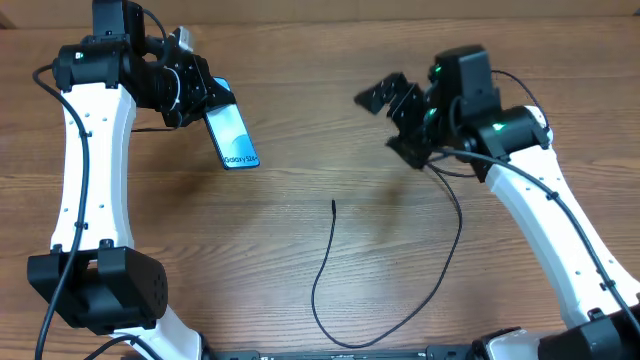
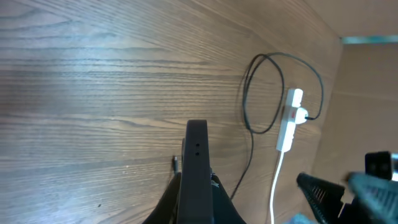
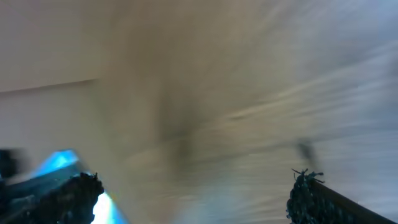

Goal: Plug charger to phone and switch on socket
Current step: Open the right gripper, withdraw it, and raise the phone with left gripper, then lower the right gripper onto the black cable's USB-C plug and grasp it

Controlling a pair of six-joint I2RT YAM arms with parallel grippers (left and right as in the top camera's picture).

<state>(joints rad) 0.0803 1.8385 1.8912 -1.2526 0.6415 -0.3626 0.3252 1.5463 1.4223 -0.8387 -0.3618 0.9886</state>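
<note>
Left fingers (image 1: 203,97) pinch one end of the phone (image 1: 233,137), a rigid, slick, breakable slab, while right fingers (image 1: 379,96) stand spread and empty, the limp, light charger (image 1: 334,215) lying on the worktop (image 1: 300,120) between both, best taken just behind its connector tip.
</note>
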